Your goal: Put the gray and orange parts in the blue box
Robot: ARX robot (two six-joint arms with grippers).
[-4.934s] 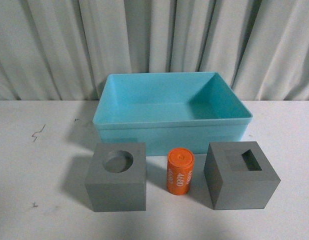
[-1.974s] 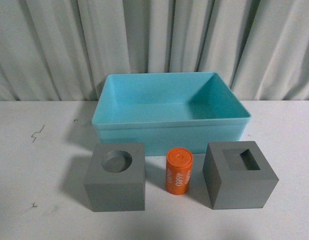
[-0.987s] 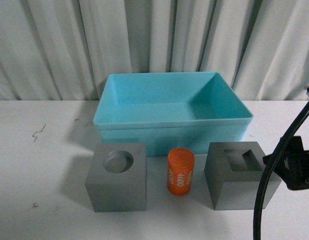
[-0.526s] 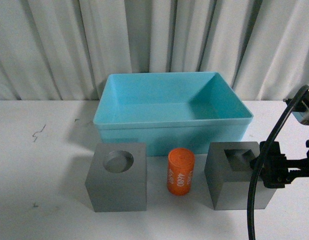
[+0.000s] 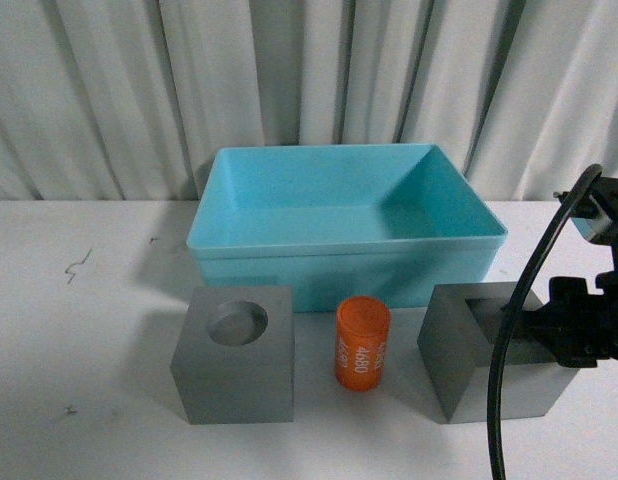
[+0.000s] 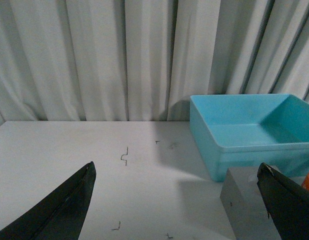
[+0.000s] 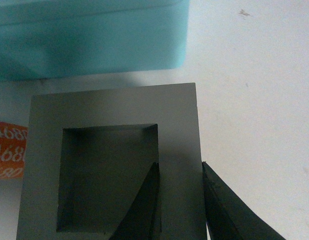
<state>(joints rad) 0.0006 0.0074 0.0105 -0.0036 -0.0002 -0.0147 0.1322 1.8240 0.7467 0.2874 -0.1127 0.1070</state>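
Note:
The gray cube with the square hole (image 5: 459, 345) stands at the front right, a little tilted. My right gripper (image 5: 534, 330) is shut on its right wall. In the right wrist view one finger is inside the hole and the other outside the wall of the cube (image 7: 109, 107), with the right gripper (image 7: 179, 167) pinching it. The orange cylinder (image 5: 362, 343) marked 4680 stands upright in the middle. The gray cube with the round hole (image 5: 234, 355) is at the front left. Behind them sits the blue box (image 5: 339, 245). My left gripper (image 6: 175, 167) is open over the table, holding nothing.
A white table (image 5: 79, 330) carries everything, and a pale curtain (image 5: 289, 80) hangs behind it. The right arm's black cable (image 5: 504, 370) loops in front of the held cube. In the left wrist view a gray cube (image 6: 244, 205) stands before the blue box (image 6: 244, 145).
My right arm came in from the right and shut on the square-hole cube's wall. That cube has shifted slightly right and turned. The other parts stayed put.

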